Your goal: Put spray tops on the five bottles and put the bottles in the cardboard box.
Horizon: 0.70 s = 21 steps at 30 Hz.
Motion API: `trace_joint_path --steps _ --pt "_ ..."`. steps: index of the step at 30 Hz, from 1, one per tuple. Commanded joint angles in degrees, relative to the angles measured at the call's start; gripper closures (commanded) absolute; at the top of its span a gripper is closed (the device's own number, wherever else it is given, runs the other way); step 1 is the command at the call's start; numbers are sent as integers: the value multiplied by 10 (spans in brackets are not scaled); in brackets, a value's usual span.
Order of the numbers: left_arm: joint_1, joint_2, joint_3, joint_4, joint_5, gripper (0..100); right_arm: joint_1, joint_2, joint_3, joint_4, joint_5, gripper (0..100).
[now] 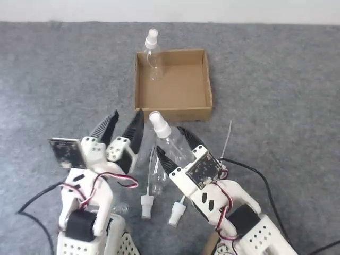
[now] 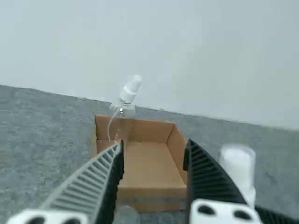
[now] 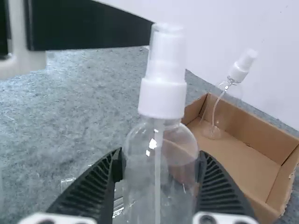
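Grey carpet point(image 1: 276, 79), white wall point(image 2: 210, 46), cardboard box point(image 1: 172, 112), right gripper point(image 1: 171, 141) clamping bottle point(image 3: 159, 140), left gripper point(image 1: 127, 116) agape, empty

Room across most of box point(image 1: 172, 87); upright bottle point(image 1: 153, 56) blocking far-left corner. Between arms, cluttered by lying bottle point(image 1: 155, 178) and two spray tops point(image 1: 147, 204).

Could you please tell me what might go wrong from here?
1. Carried low, the capped bottle in the right tool could strike the front wall of the cardboard box and shove it.
2. Set down carelessly, it could topple the standing bottle in the box's far left corner.
3. The open left tool sits close beside it, so the arms might clash.
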Motion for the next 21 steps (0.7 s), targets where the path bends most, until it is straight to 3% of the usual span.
trace_joint_path --steps 1,12,21 --pt "47 -9 14 -20 -52 807 2 -12 -12 -14 -9 873" --pt "141 -10 29 9 -118 809 2 -12 -9 -13 -9 873" --pt "139 -11 21 11 -115 809 6 -12 -4 -7 -6 873"
